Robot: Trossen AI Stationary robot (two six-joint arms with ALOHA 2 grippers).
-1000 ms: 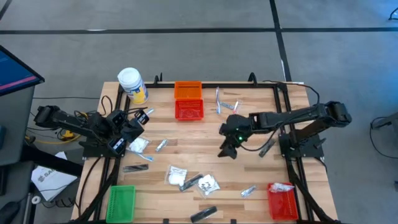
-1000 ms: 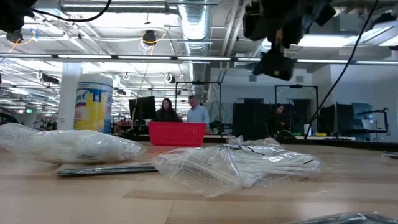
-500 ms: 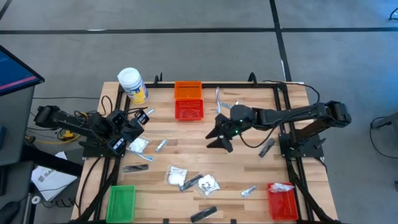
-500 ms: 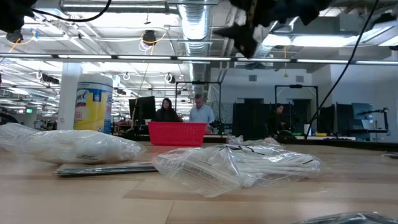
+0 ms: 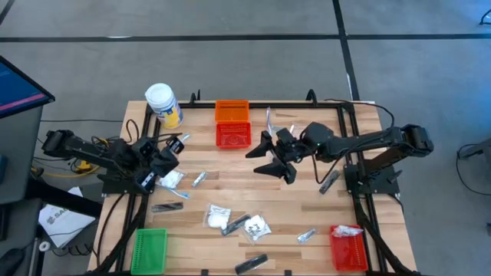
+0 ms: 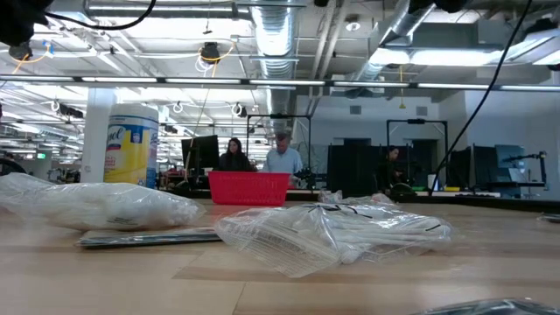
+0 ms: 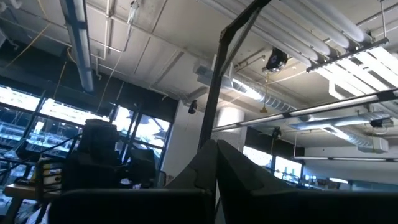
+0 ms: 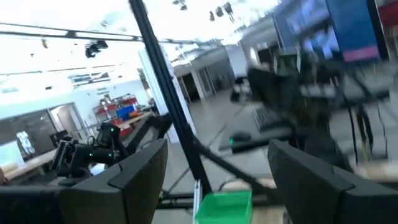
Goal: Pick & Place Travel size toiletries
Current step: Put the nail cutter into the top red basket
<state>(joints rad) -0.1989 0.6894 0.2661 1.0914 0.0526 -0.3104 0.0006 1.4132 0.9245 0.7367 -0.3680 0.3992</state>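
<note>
We recorded a wooden counter (image 5: 307, 207) filling the lower centre of the high view, framed by dark rails. The right arm reached from the right edge toward the frame's centre; its right gripper (image 5: 270, 156) hung above the boards just right of the red basket (image 5: 233, 136), its fingers spread apart and holding nothing. The left arm lay folded at the left edge, and its left gripper (image 5: 170, 146) rested with fingers closed together, empty.

A big white jar (image 5: 163, 104) with a yellow label stood at the upper left corner. An orange basket (image 5: 232, 111) touched the red basket along the top edge; a green basket (image 5: 150, 249) sat at the lower left, and a second red basket (image 5: 347, 247) at the lower right held a white packet (image 5: 347, 230).

The travel size toiletries lay scattered over the boards: white packets (image 5: 218, 216) at lower centre, foil sachets (image 5: 199, 179) left of centre, a dark tube (image 5: 251, 264) at the bottom edge, and clear sticks (image 5: 282, 132) near the top right.
</note>
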